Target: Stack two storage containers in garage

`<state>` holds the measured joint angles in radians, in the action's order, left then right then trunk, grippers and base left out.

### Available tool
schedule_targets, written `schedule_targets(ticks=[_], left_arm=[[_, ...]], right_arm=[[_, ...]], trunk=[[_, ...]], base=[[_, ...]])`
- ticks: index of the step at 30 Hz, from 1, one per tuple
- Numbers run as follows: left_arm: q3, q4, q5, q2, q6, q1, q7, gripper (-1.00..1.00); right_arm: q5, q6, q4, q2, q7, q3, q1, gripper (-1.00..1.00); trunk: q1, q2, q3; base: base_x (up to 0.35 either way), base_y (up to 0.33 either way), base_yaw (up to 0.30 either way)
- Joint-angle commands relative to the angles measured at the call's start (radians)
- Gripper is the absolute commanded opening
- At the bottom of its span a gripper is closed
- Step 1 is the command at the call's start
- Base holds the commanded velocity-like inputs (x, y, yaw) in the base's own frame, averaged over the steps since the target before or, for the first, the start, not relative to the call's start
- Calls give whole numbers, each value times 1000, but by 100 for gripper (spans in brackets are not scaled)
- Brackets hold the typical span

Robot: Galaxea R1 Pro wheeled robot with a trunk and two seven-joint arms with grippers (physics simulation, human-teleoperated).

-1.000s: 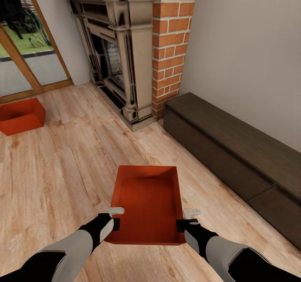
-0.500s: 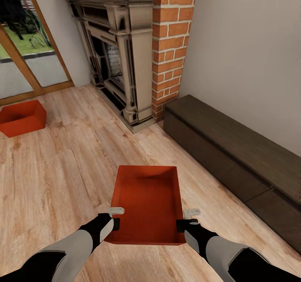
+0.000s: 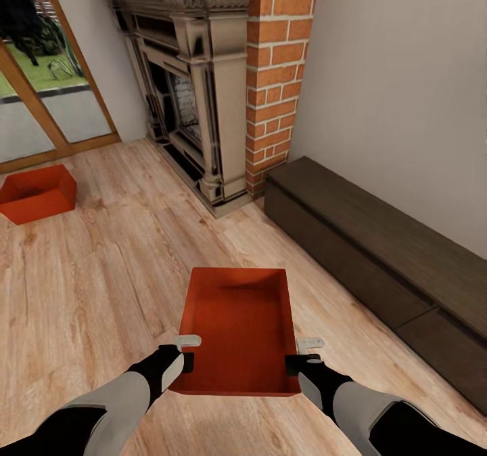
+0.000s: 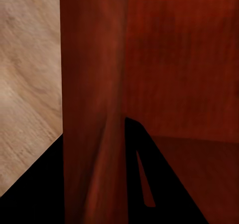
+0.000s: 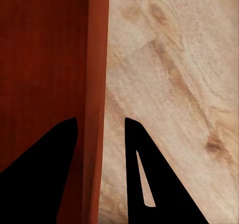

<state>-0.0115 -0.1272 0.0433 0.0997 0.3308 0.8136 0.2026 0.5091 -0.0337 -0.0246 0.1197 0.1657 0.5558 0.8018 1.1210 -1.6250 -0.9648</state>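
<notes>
I hold one red-orange storage container (image 3: 240,321) just above the wood-plank floor of the living room, right in front of me. My left gripper (image 3: 187,351) is shut on its left wall and my right gripper (image 3: 302,353) on its right wall, both near the close end. In the left wrist view the container wall (image 4: 89,84) runs between the two dark fingers of the left gripper (image 4: 94,174). The right wrist view shows the container's right wall (image 5: 97,59) pinched the same way by the right gripper (image 5: 99,169). The other storage container (image 3: 37,192) sits on the floor at the far left.
A beige-grey stone fireplace (image 3: 196,104) with a brick column (image 3: 277,70) stands ahead. A long, low dark bench (image 3: 379,246) runs along the right wall. A wood-framed glass door (image 3: 40,84) is at the far left. Light wood floor (image 3: 101,280) lies between me and the far container.
The whole view has shifted a little: fireplace, bench and far container sit slightly lower in the picture. The held container and both grippers keep their place relative to me.
</notes>
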Motion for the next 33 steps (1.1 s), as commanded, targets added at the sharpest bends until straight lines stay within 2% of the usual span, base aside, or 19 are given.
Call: schedule_targets(ticks=[1, 33], left_arm=[[10, -2, -2, 0, 7, 0, 8, -100], [13, -2, -3, 0, 7, 1, 9, -100]], right_arm=[[6, -1, 0, 0, 6, 9, 0, -100], [6, 3, 0, 0, 6, 9, 0, -100]], trunk=[[-4, 7, 3], [-127, 231, 103]], base=[[0, 0, 0], [0, 0, 0]])
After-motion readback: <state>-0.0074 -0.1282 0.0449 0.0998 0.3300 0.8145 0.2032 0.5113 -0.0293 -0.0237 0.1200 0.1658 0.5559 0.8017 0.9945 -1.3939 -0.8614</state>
